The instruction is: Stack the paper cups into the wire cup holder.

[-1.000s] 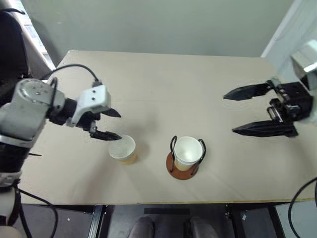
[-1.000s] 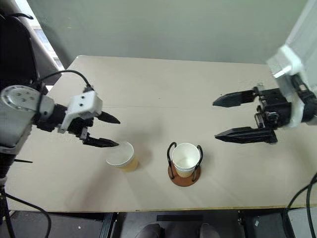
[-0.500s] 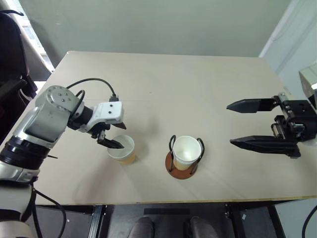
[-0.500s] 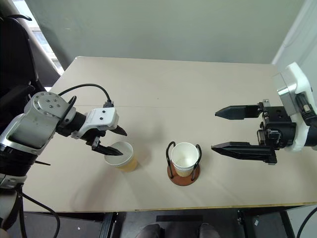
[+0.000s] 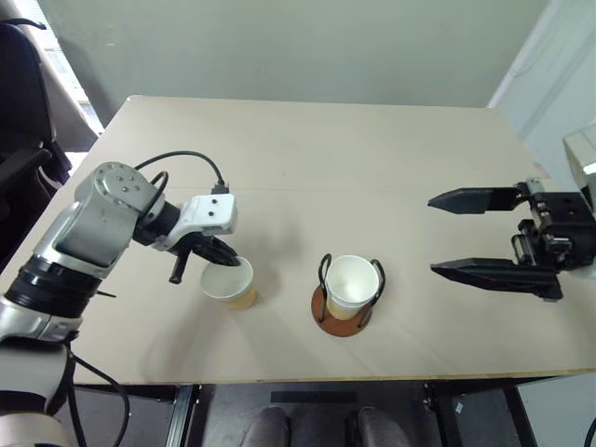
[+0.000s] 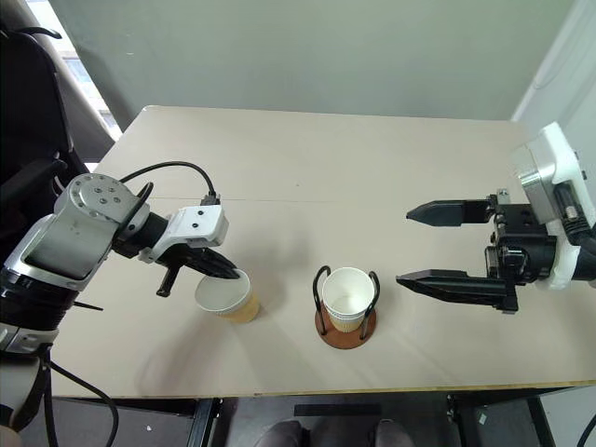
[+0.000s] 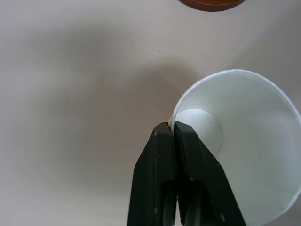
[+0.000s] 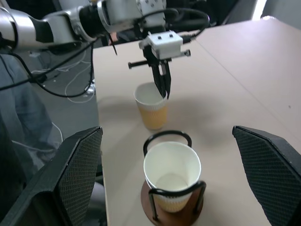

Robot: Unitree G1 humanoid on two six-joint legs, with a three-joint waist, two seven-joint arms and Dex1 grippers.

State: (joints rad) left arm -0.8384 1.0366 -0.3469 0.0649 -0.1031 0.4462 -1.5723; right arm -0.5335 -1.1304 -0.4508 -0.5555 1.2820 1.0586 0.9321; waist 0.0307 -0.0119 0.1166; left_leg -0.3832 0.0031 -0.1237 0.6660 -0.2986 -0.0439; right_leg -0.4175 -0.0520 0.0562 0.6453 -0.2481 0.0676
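A tan-yellow paper cup stands on the table left of centre. My left gripper is shut on its far-side rim, one finger inside the cup and one outside, as the left wrist view shows. The wire cup holder, a reddish-brown disc with two black wire loops, stands to the right of it. A paper cup sits upright between the loops. My right gripper hovers open over the table's right side, pointing left toward the holder, with nothing between its fingers.
The beige table stretches back to a grey-green wall. A black chair stands off the table's left edge. A black cable loops over my left wrist.
My left gripper came down over the cup's rim and shut on it. The right gripper stays open, moved a little toward the near edge of the table.
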